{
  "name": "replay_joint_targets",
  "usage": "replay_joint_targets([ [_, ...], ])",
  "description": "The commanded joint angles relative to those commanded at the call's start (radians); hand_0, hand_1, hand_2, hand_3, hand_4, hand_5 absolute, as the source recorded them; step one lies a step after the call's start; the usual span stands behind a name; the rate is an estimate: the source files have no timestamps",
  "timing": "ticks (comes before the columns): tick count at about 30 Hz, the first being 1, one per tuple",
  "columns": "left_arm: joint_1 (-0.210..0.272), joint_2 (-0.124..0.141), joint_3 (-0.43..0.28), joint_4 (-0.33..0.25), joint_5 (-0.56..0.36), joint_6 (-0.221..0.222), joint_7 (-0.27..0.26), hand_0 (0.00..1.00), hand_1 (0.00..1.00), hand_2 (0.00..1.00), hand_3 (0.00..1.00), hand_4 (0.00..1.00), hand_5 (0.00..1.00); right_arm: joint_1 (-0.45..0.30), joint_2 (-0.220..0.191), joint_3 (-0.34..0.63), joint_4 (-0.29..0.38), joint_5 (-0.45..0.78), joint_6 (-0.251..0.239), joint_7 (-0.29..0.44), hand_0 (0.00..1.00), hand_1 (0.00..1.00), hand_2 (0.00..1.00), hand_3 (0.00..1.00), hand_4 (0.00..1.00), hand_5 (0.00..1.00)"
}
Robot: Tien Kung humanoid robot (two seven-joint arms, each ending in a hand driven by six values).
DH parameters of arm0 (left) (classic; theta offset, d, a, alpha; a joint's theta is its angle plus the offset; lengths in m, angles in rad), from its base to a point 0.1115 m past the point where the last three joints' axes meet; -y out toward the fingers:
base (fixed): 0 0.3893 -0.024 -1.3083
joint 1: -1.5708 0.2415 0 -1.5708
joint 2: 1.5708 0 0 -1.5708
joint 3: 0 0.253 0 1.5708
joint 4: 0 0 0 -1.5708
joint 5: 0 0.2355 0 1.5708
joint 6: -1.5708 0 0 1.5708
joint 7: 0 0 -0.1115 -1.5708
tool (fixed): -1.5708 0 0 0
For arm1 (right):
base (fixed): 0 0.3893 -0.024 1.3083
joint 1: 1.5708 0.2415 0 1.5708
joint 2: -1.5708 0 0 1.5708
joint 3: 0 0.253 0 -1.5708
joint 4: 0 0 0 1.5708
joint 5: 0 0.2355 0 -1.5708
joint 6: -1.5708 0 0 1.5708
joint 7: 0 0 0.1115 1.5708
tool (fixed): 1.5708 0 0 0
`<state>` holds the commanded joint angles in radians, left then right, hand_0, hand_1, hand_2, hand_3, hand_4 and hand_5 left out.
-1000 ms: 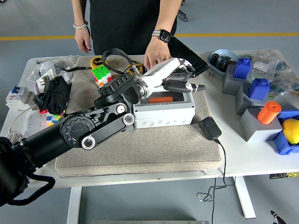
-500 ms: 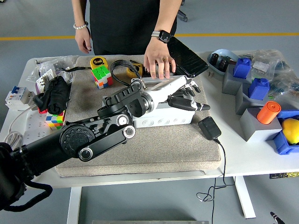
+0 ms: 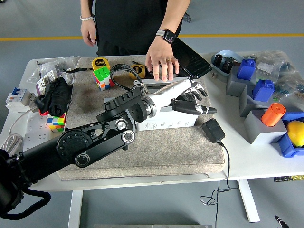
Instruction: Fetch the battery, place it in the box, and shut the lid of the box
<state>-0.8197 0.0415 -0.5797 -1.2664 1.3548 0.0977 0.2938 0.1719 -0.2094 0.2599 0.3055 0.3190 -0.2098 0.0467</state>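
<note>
Step in hand: the lid (image 3: 167,86) of the grey box (image 3: 166,116) is judged to be in the course of being pressed shut.
Left hand (image 3: 192,97): it is laid flat over the box top with fingers (image 3: 203,109) half curled; nothing is grasped.
Right hand: not seen in the head view.
Battery: it cannot be seen now; it is judged to lie inside the box, under the lid and the hand.
Person: one hand (image 3: 161,61) is rested on the far edge of the lid; the other (image 3: 89,34) hangs clear of the surface (image 3: 237,152).
How it is best done: pressure should be applied straight down through the palm, spread over the lid, so that the box is not slid across the grey mat (image 3: 156,147). The black adapter (image 3: 213,130) beside the box should be left undisturbed.
Change from a second ago: the box was then open, with an orange item visible inside; that opening is now covered. The robot's hand has been lowered and moved rightward over the top.
</note>
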Motion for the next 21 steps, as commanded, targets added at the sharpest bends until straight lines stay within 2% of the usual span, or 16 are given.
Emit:
replay_joint_targets([
  [1, 0.006, 0.003, -0.008, -0.006, -0.007, 0.008, -0.010, 0.590, 0.668, 0.650, 0.682, 0.998, 0.615, 0.000, 0.000, 0.000, 0.000, 0.000, 0.000, 0.000, 0.705, 0.678, 0.669, 0.594, 0.968, 0.490],
  [5, 0.057, 0.026, -0.066, -0.042, -0.077, 0.059, -0.076, 0.590, 0.668, 0.650, 0.682, 0.998, 0.615, 0.001, 0.001, 0.005, 0.000, -0.001, 0.002, 0.000, 0.705, 0.678, 0.669, 0.594, 0.968, 0.490],
  [7, 0.099, 0.037, -0.107, -0.052, -0.112, 0.085, -0.112, 0.595, 0.669, 0.646, 0.677, 0.998, 0.605, 0.002, 0.001, 0.005, -0.001, 0.000, 0.003, -0.001, 0.705, 0.678, 0.669, 0.591, 0.968, 0.491],
  [9, 0.129, 0.044, -0.136, -0.058, -0.131, 0.098, -0.124, 0.595, 0.669, 0.646, 0.677, 0.998, 0.605, 0.003, 0.001, 0.008, -0.001, -0.001, 0.003, -0.001, 0.705, 0.678, 0.669, 0.591, 0.968, 0.491],
  [11, 0.187, 0.062, -0.195, -0.074, -0.177, 0.125, -0.148, 0.595, 0.669, 0.646, 0.677, 0.998, 0.605, 0.003, 0.001, 0.010, -0.002, 0.000, 0.005, -0.003, 0.705, 0.678, 0.669, 0.591, 0.968, 0.491],
  [14, 0.245, 0.093, -0.257, -0.089, -0.248, 0.161, -0.196, 0.588, 0.670, 0.644, 0.673, 0.998, 0.602, 0.001, 0.002, 0.003, -0.005, 0.008, 0.010, -0.008, 0.705, 0.678, 0.669, 0.594, 0.968, 0.491],
  [21, 0.319, 0.170, -0.350, -0.089, -0.301, 0.151, -0.234, 0.603, 0.671, 0.647, 0.674, 0.998, 0.598, 0.010, 0.001, -0.001, -0.008, 0.013, 0.010, -0.013, 0.705, 0.678, 0.670, 0.591, 0.968, 0.492],
])
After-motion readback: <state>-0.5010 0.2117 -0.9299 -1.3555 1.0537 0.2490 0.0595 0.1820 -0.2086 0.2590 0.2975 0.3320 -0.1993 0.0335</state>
